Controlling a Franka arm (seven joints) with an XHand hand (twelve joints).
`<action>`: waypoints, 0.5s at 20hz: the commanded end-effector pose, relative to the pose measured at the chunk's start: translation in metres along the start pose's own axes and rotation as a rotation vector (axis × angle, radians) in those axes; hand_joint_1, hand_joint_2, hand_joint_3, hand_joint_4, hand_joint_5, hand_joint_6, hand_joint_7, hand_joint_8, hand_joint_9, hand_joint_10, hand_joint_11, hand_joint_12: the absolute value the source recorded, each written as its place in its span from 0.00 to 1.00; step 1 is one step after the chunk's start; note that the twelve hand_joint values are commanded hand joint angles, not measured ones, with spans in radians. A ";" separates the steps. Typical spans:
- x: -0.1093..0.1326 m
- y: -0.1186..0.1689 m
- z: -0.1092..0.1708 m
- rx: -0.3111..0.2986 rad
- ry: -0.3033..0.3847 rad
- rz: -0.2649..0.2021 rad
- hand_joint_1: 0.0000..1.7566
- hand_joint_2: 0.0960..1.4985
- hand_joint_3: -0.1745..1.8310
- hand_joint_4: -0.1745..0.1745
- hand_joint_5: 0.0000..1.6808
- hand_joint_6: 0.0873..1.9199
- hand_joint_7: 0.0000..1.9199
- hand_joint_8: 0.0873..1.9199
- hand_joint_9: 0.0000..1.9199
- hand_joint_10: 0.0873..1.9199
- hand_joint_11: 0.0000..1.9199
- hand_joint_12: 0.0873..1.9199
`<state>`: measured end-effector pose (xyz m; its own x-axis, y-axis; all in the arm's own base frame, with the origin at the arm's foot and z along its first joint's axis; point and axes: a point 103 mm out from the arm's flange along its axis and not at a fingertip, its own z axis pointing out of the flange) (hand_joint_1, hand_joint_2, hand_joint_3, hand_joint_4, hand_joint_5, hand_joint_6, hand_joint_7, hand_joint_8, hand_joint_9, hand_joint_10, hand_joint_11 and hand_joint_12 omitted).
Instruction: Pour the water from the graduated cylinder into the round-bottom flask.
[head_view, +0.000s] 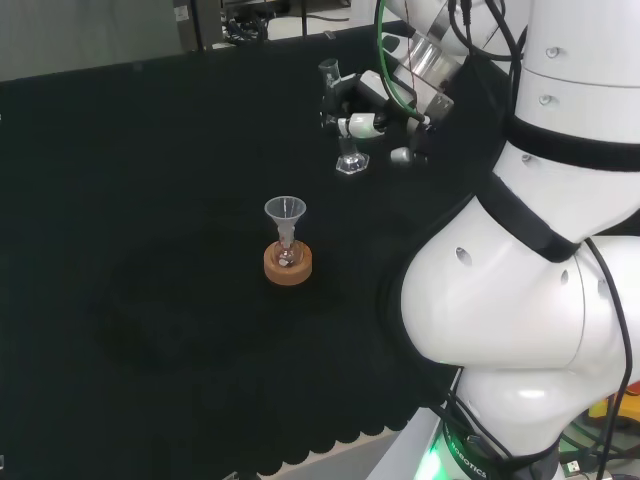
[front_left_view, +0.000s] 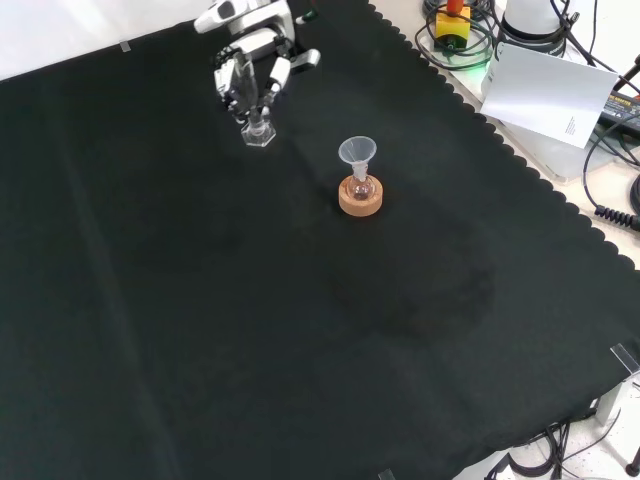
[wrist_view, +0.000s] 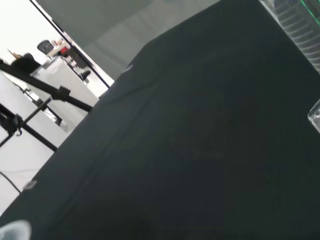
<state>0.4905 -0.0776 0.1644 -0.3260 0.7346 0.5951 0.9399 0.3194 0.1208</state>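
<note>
Head view: the hand (head_view: 385, 118), black and white, is at the upper centre of the black-clothed counter (head_view: 150, 200), with its fingers (head_view: 350, 125) curled around the clear graduated cylinder (head_view: 345, 130). The cylinder is upright, its hexagonal foot (head_view: 351, 166) showing below the fingers; whether the foot touches the cloth cannot be told. The round-bottom flask (head_view: 288, 254) sits in a cork ring stand (head_view: 288, 265) near the centre of the counter, at about 7 o'clock from the cylinder and well apart from it. A clear funnel (head_view: 285, 212) stands upright in the flask's neck, its wide mouth uppermost. The arm's white links (head_view: 520, 250) occupy the right side of this view. Front view: the hand (front_left_view: 250, 60) enters from the top, with its fingers (front_left_view: 272, 75) wrapped around the cylinder (front_left_view: 255, 105), whose foot (front_left_view: 258, 136) shows below them. The flask (front_left_view: 360, 186), on its cork ring stand (front_left_view: 360, 200) and carrying the funnel (front_left_view: 357, 152), lies at about 4 o'clock from the cylinder's foot. The liquid level in either vessel cannot be made out. Wrist view: the ribbed clear wall of the cylinder (wrist_view: 300, 27) appears close to the camera, with the black cloth (wrist_view: 190, 150) beyond it.
</note>
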 end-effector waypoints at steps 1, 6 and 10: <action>0.024 -0.050 -0.012 0.074 -0.096 0.014 0.72 0.72 0.09 0.00 0.58 0.50 0.52 0.49 0.70 0.04 0.63 0.38; 0.044 -0.076 -0.012 0.140 -0.159 0.031 0.72 0.72 0.09 0.00 0.58 0.49 0.53 0.49 0.71 0.03 0.63 0.38; 0.059 -0.090 -0.006 0.242 -0.255 0.032 0.72 0.72 0.09 0.00 0.59 0.49 0.53 0.49 0.71 0.03 0.63 0.38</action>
<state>0.4229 -0.0752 0.1892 -0.3321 0.7953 0.5072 0.9299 0.3661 0.0349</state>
